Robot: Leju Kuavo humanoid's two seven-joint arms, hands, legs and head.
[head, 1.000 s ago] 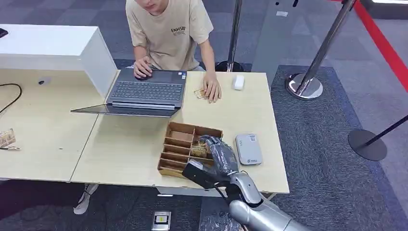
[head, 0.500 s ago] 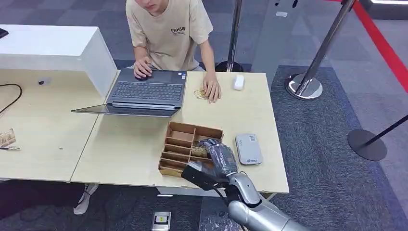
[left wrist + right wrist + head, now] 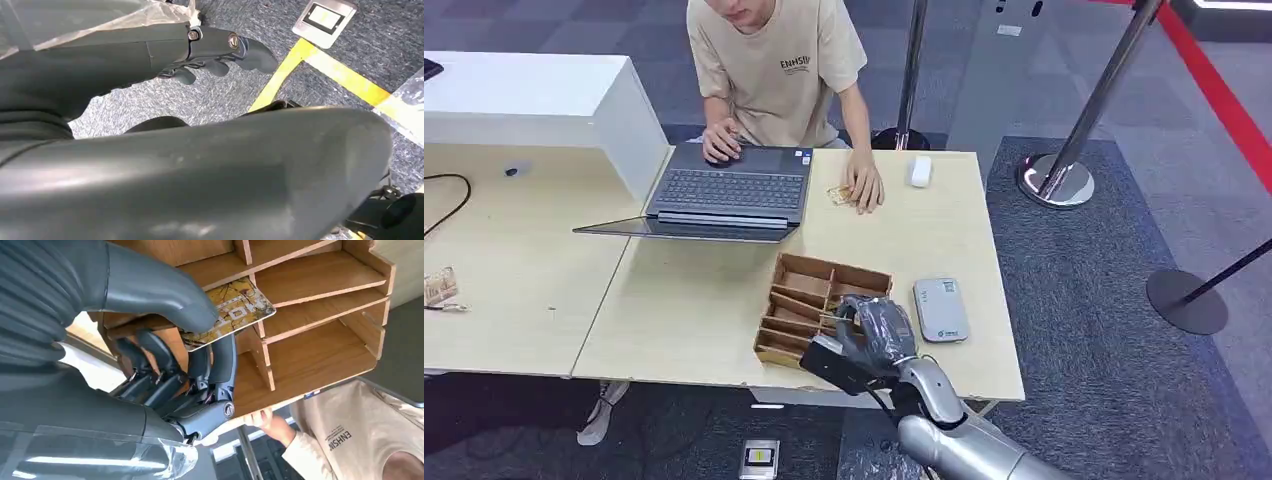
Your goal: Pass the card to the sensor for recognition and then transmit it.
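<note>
A grey carpeted floor [image 3: 1074, 300] with chrome barrier posts [image 3: 1074, 130] surrounds a pale wooden worktop [image 3: 674, 320], shown across the centre and left of the head view. A brown wooden tray divided into slots [image 3: 809, 300] stands at the lower centre of that frame, near the worktop's front edge. Just to its right lies a flat white rectangular sensor pad [image 3: 941, 309], presumably placed within short reach so that a card can be carried straight from tray to reader. At the upper centre a person in a beige T-shirt [image 3: 774, 60] is seated behind a grey open laptop [image 3: 729, 195], one hand resting on a small patterned card [image 3: 838, 195] beside a white mouse [image 3: 919, 171].

The right hand [image 3: 869, 335] is seen over the tray's right-hand slots. In the right wrist view the yellow patterned card [image 3: 235, 307] is pinched between the thick grey thumb [image 3: 155, 292] and the darker fingers [image 3: 220, 365] of the right hand [image 3: 165, 355]; the fingers are thus clamped on the card's near end. The card lies over a slot divider near the upper centre of that frame, its long axis running away from the palm and its free end pointing into the tray. It is judged to be at the moment of extraction, with presentation to the sensor pad not yet made.

The left hand [image 3: 215, 55] hangs over the floor, fingers extended nearly straight, holding nothing.
</note>
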